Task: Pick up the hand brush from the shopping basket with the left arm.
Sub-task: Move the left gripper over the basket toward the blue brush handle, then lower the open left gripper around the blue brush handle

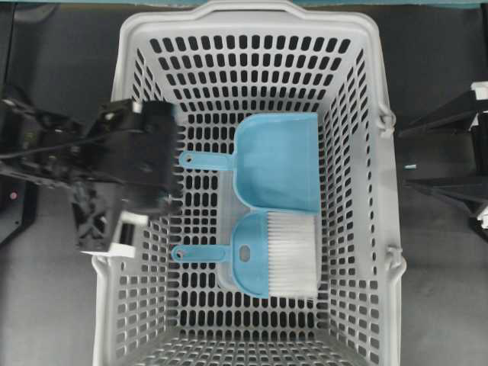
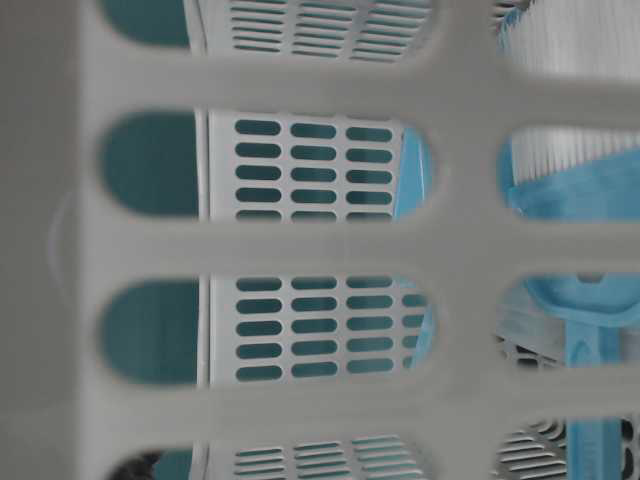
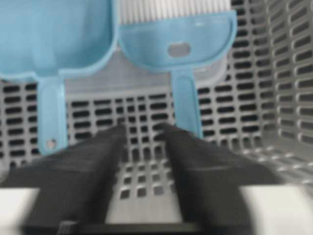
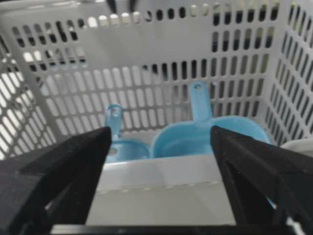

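- Left gripper (image 3: 143,128) hovered over the shopping basket's (image 1: 255,14) nine-o'clock wall, tilted down, jaws parted and empty.
- Hand brush (image 1: 263,254) lay on the basket floor at five o'clock, touching the dustpan (image 1: 278,162).
- Right gripper (image 4: 159,142) gaped wide.

The shopping basket (image 1: 145,46) is matt light-grey perforated plastic; the hand brush (image 1: 252,259) is smooth blue plastic with white bristles.

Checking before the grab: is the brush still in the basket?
In. The brush lies flat on the basket floor beside the dustpan; the left gripper, empty, hangs short of its handle.
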Robot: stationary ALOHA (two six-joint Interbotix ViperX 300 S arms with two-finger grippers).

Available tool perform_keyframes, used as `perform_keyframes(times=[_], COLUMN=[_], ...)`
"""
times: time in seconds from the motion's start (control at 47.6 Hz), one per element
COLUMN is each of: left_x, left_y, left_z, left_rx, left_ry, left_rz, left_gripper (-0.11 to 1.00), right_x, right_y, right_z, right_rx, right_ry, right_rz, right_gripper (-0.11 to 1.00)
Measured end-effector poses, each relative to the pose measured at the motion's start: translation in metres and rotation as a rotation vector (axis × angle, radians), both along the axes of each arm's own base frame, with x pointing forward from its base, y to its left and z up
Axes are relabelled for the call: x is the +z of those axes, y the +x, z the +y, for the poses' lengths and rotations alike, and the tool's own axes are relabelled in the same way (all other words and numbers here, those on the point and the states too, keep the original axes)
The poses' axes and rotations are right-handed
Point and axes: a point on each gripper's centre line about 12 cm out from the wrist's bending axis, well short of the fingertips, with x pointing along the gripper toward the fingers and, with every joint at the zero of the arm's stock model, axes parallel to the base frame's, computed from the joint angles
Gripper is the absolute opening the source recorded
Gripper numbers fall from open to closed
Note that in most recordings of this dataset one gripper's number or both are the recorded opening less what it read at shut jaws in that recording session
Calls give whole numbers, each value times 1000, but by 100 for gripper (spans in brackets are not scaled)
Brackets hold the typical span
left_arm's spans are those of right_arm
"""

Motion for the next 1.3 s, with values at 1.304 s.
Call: perform_keyframes(times=[1.304], left_x=[-166], left_y=[57], left_z=[-41], left_rx=[63], left_ry=[6], left_rz=[410], left_gripper=[91], right_x=[3], right_y=[-2], right_z=[1], right_rx=[2], right_ry=[6], right_rz=[-14], right_gripper=[74])
